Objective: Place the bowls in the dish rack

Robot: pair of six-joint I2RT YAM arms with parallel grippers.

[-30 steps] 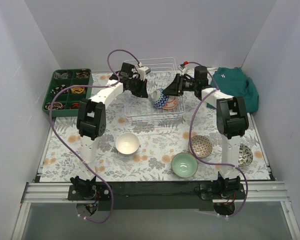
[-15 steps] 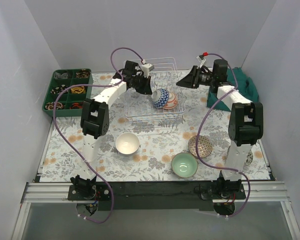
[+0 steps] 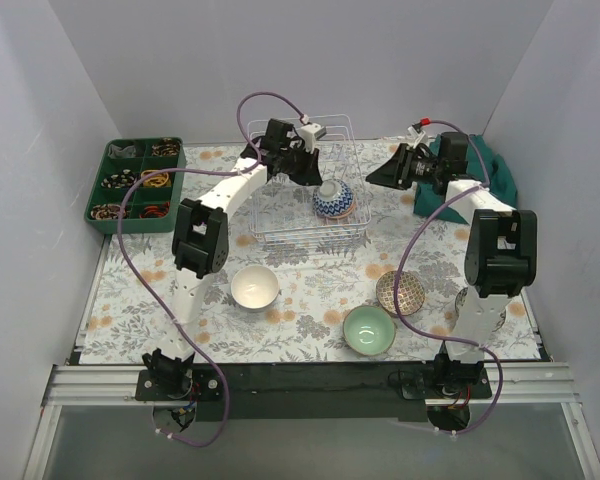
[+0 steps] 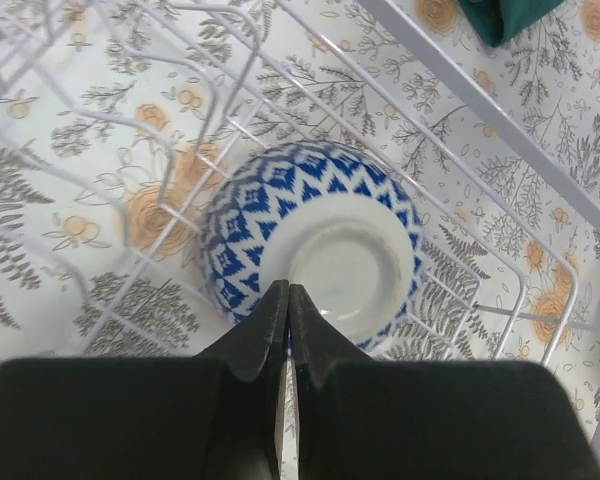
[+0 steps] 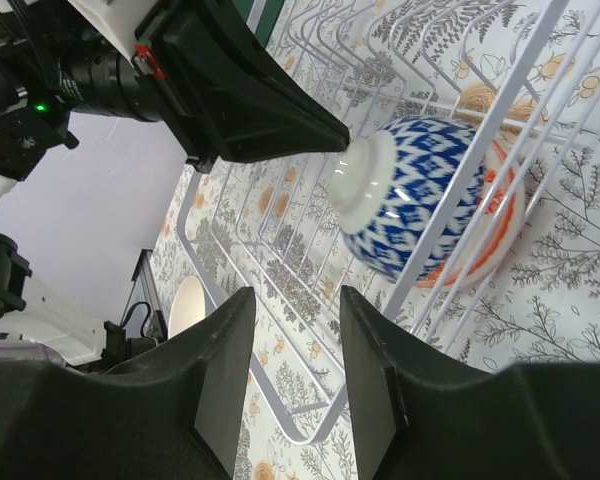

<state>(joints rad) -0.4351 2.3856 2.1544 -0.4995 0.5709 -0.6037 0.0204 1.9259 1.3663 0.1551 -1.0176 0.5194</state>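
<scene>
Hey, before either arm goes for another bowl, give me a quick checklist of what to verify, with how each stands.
1. Blue-white bowl seated in dish rack, upside down: ok.
2. Left gripper clear of that bowl's foot: cannot tell; shut tips sit right at it.
3. Right gripper open, empty, outside the rack: ok.
4. Free rack space left of that bowl: ok.
5. White bowl, mint green bowl, brown patterned bowl upright on the table, unobstructed: all but the brown one, which the right arm's cable crosses.
</scene>
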